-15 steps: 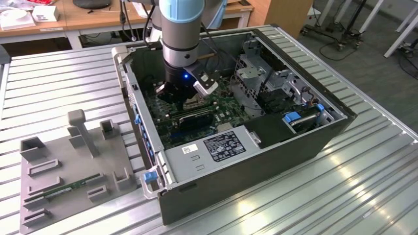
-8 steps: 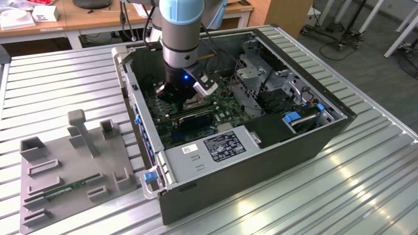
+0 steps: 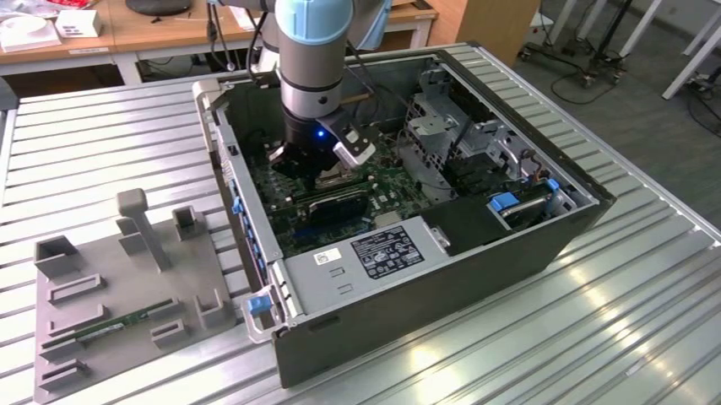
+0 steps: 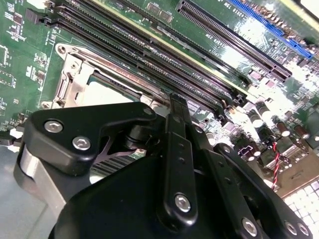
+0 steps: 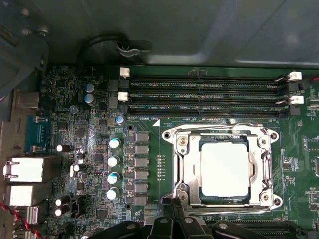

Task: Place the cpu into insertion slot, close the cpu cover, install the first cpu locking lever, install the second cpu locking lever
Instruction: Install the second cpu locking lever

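One arm hangs over the open computer case in the exterior view, its gripper lowered onto the green motherboard near the case's rear wall, toward the exterior view's left; you cannot tell from here how its fingers stand. On the slatted table beside the case, at the exterior view's left, you see a grey fixture tray with a memory stick lying in it. In the second wrist view the gripper's black linkage fills the foreground, and its fingers look drawn together into one narrow tip resting just at the edge of the cpu cover, holding nothing. Long black memory slots run just beyond the cover. In the first wrist view you find the cpu seated flat in the insertion slot, with the cover's silvery frame lying down around it. The fingertips sit at the frame's near edge, beside the cover's corner.
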